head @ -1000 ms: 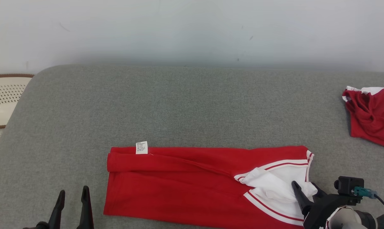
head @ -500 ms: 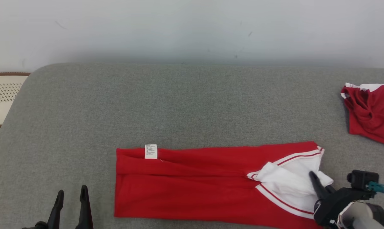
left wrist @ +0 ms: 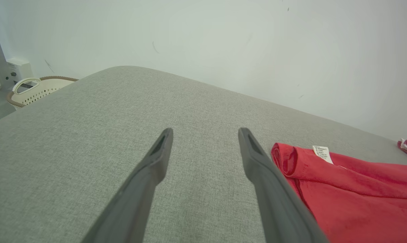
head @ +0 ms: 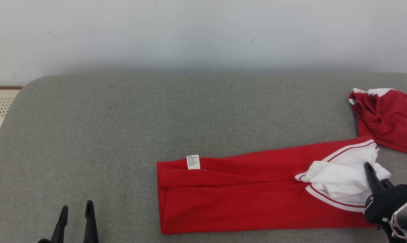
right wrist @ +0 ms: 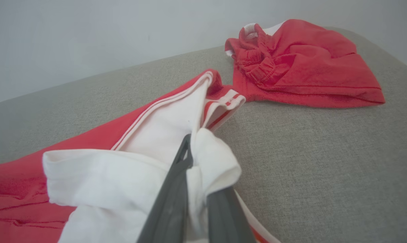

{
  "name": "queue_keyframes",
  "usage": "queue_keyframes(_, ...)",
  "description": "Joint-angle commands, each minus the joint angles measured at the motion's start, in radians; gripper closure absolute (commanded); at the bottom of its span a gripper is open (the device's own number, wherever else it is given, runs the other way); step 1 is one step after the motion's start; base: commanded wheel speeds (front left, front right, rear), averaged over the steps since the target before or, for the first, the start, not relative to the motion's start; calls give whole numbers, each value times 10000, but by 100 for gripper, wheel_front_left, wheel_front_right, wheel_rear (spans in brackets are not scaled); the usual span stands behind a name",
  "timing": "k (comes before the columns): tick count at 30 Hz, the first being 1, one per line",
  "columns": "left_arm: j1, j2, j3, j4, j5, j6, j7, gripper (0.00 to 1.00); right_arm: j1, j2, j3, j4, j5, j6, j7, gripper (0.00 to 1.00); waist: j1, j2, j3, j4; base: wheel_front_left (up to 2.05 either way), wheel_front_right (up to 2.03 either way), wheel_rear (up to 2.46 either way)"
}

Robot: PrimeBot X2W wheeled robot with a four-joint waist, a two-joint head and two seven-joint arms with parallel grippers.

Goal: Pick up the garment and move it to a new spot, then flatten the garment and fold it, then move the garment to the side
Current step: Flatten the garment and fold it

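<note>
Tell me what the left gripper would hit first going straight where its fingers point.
Probably nothing soon: ahead of the left gripper lies bare grey cushion, then the white wall. The red garment sits off to its right. Whether it would graze the cushion is unclear.

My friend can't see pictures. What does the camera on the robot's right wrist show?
The right gripper is shut on a white fold of the red and white garment, which lies on a grey padded surface. A second red garment sits crumpled close beyond it, before a pale wall.
</note>
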Motion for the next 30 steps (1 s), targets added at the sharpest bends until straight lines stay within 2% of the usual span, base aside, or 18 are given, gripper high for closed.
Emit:
queue_keyframes(1, 149, 3, 14, 13, -85, 10, -34, 0, 132, -18, -26, -115, 30, -7, 38, 100, -1, 0, -36, -32, 0, 0, 0)
queue_keyframes(6, 267, 2, 30, 44, -152, 68, -34, 0, 378, 9, 204, -1383, 692, -7, 567, 100, -1, 0, -154, -172, 0, 0, 0)
queue_keyframes(14, 129, 4, -73, 180, -193, 47, -34, 0, 637, -318, 785, -3708, 1787, -6, 1409, 100, -1, 0, -243, -256, 0, 0, 0)
queue_keyframes(20, 60, 4, -152, 291, -233, 0, -34, 0, 704, -190, 1173, -5035, 2516, -4, 1819, 100, -1, 0, -301, -155, 0, 0, 0)
queue_keyframes(30, -45, 3, -458, 408, -306, 25, -34, 0, 218, 403, 2142, -5874, 2838, -3, 2122, 100, -1, 0, -296, 385, 0, 0, 0)
